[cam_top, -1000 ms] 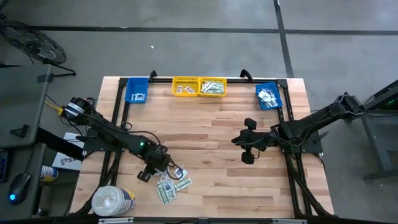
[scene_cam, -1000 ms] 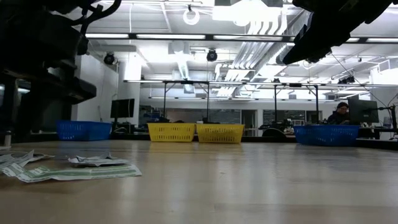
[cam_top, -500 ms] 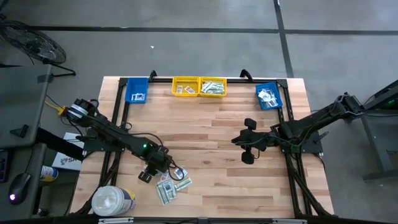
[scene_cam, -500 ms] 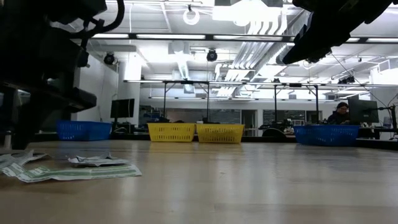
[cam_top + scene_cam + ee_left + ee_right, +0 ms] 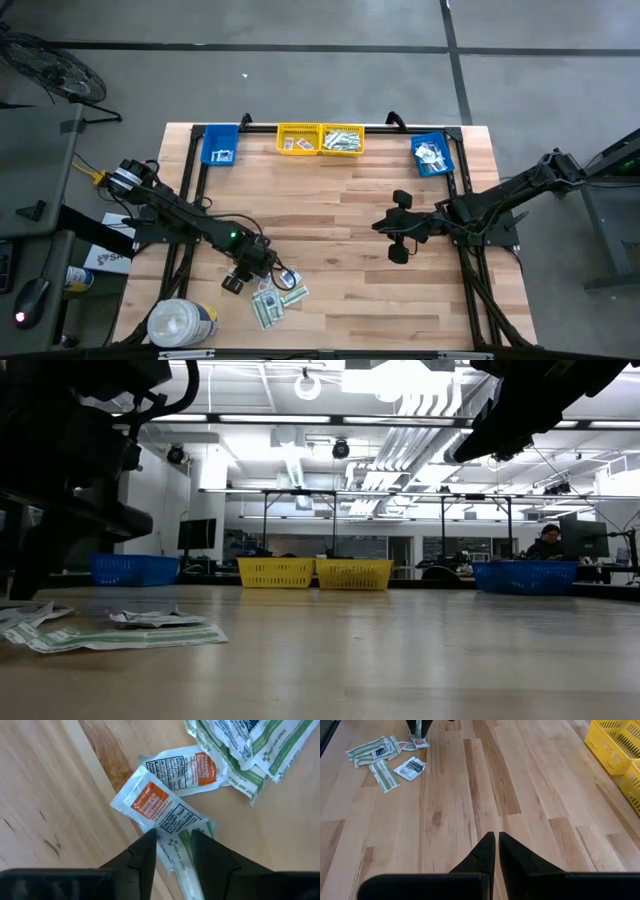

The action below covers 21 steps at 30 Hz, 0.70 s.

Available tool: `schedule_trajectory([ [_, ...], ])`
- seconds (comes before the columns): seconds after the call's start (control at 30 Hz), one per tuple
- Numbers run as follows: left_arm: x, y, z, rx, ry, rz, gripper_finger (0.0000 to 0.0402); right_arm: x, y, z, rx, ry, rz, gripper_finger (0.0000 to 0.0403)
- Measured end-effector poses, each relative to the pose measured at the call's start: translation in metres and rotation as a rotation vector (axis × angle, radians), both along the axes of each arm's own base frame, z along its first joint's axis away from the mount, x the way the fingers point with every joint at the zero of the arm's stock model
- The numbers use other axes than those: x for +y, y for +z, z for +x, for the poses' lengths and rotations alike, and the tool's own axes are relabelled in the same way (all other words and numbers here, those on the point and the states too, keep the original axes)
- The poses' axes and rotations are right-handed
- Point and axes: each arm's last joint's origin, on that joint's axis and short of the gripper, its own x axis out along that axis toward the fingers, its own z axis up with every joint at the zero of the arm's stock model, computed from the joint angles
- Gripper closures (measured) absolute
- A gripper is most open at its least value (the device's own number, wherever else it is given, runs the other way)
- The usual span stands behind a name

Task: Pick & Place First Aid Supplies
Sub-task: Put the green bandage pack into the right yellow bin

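We found the left end effector [image 5: 172, 845] low over the wooden surface [image 5: 380, 300], its two dark fingers [image 5: 145, 851] set narrowly apart and straddling a pale green-and-white strip packet [image 5: 182, 855]. Whether the fingers had actually pinched that strip we could not tell. Touching the strip just ahead of the fingertips lay a squarish ointment packet with an orange mark [image 5: 152, 802], a second one [image 5: 182, 767] overlapping it farther on, and beyond those the loose pile of green-white strips [image 5: 250, 745].

The right end effector [image 5: 496, 845] hung above bare surface well away from the pile, fingers pressed together and holding nothing; from it the pile [image 5: 385, 760] lay far ahead.

We judged the sorting partly done. In the high view, the two yellow bins [image 5: 320, 139] and the two blue bins [image 5: 220, 145] [image 5: 432, 155] along the far edge already held packets, while a small heap [image 5: 277, 298] remained right beside the left end effector. What was left, by our reading, was to lift the remaining packets one at a time and carry each to its matching bin. The white round tub [image 5: 182, 323] stood near the left arm, to the left of its end effector.
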Motion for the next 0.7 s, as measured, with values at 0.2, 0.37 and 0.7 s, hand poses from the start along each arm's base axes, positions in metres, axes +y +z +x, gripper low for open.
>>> schedule_trajectory([
  [0.2, 0.0000, 0.0000, 0.0000, 0.002, 0.002, -0.001, 0.0328, -0.0001, 0.0000, 0.0000, 0.000, -0.001, 0.000, 0.0386],
  [0.37, 0.0008, -0.0005, -0.0017, 0.019, 0.002, 0.007, 0.0377, -0.0001, 0.0000, 0.0000, 0.000, -0.001, 0.000, 0.0386],
  [0.7, 0.0006, 0.0024, -0.0034, 0.066, -0.004, -0.004, 0.0400, -0.0001, 0.0000, 0.0000, 0.000, 0.000, 0.000, 0.0386],
])
